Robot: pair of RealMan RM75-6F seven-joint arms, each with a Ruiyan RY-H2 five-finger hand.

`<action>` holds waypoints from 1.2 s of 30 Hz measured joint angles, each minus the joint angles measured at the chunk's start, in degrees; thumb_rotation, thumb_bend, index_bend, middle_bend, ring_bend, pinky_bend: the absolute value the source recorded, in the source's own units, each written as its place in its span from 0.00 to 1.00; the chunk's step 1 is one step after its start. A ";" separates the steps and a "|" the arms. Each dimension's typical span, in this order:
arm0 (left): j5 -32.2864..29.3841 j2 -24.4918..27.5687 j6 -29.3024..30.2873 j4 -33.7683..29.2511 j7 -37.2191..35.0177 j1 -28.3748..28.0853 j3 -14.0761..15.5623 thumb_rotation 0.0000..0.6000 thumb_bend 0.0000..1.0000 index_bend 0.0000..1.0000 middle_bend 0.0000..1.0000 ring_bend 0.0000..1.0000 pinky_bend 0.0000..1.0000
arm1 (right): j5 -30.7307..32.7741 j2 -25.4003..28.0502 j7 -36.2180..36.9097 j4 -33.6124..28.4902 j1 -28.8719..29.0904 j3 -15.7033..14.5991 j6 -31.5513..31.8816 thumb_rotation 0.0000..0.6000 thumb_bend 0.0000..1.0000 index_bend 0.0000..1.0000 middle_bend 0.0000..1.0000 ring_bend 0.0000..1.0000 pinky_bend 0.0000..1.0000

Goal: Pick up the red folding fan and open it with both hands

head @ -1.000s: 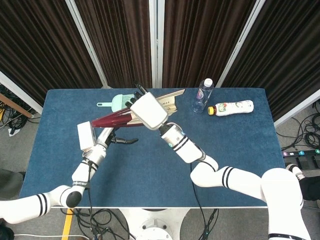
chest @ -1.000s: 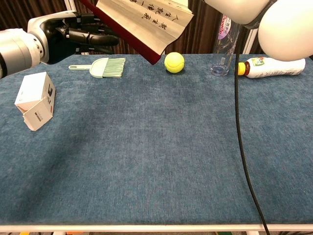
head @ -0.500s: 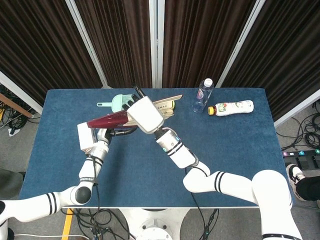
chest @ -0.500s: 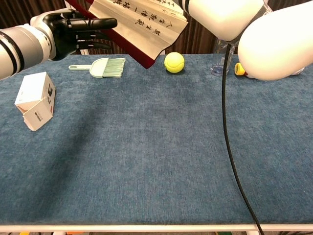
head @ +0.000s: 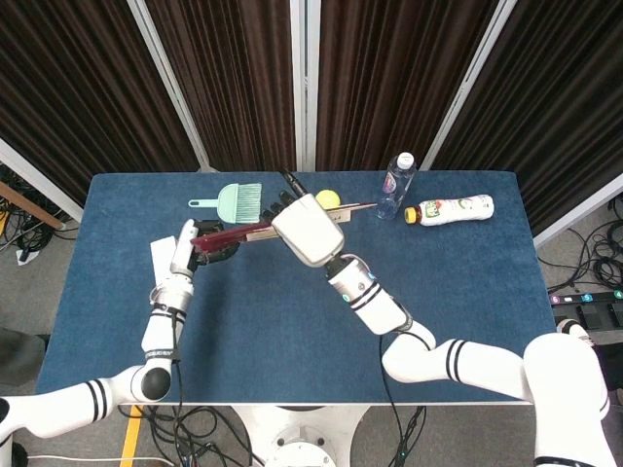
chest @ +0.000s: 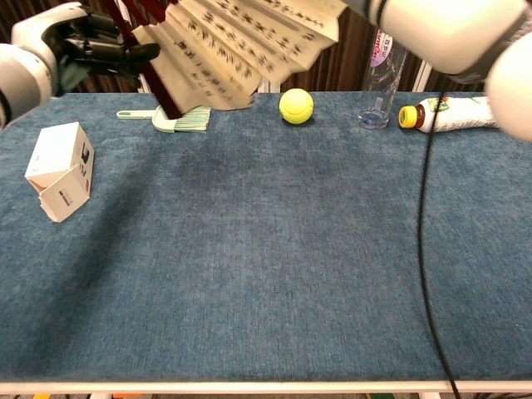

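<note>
The red folding fan (chest: pixel 241 46) is held above the table's back left, spread wide, showing cream paper with black calligraphy and a dark red outer rib. In the head view the fan (head: pixel 248 232) appears nearly edge-on as a thin dark red line. My left hand (chest: pixel 91 46) grips the fan's left end with dark fingers; in the head view this left hand (head: pixel 212 249) sits beside the rib's left tip. My right hand (head: pixel 307 229), white back upward, holds the fan's right part; its fingers show beyond the white back.
On the blue table (chest: pixel 274 274) are a white box (chest: pixel 60 170) at the left, a green brush (chest: pixel 179 116), a tennis ball (chest: pixel 296 106), an upright clear bottle (chest: pixel 378 83) and a lying bottle (chest: pixel 453 112) along the back.
The fan has spread much wider, its left edge swinging left and down over the brush. The left hand has moved left; in the head view the fan has turned edge-on.
</note>
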 measured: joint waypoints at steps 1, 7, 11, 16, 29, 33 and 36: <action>0.83 0.13 1.01 0.48 1.91 0.16 0.58 1.00 0.29 0.81 0.80 0.60 0.53 | -0.42 0.89 0.31 -0.62 -0.56 -0.54 0.06 1.00 0.63 0.81 0.66 0.44 0.09; 7.15 0.72 7.72 4.24 15.44 0.85 4.49 1.00 0.28 0.80 0.80 0.60 0.53 | -5.70 6.30 1.38 -3.59 -3.89 -4.77 1.37 1.00 0.63 0.81 0.66 0.46 0.09; 11.65 0.51 11.70 7.32 24.36 0.84 6.81 1.00 0.28 0.79 0.79 0.60 0.53 | -10.71 8.89 0.67 -4.78 -6.10 -8.14 3.24 1.00 0.63 0.81 0.66 0.46 0.08; 15.92 -0.72 15.94 10.62 34.57 0.78 9.06 1.00 0.28 0.79 0.78 0.60 0.53 | -14.93 11.61 -2.88 -6.27 -9.35 -11.61 5.94 1.00 0.63 0.81 0.66 0.46 0.07; 22.73 -7.70 20.41 17.36 51.73 0.94 13.95 1.00 0.27 0.77 0.77 0.60 0.53 | -20.08 9.23 -7.77 -2.36 -17.80 -17.51 11.54 1.00 0.63 0.81 0.66 0.46 0.04; 24.65 -10.78 20.74 21.58 54.12 1.08 15.42 1.00 0.27 0.77 0.77 0.60 0.53 | -20.34 5.72 -7.09 1.59 -20.82 -18.49 13.17 1.00 0.63 0.79 0.66 0.45 0.02; 25.43 -12.39 20.55 23.93 54.99 1.27 16.04 1.00 0.27 0.76 0.76 0.60 0.53 | -20.29 3.54 -6.43 3.94 -22.87 -19.11 14.00 1.00 0.54 0.72 0.61 0.41 0.00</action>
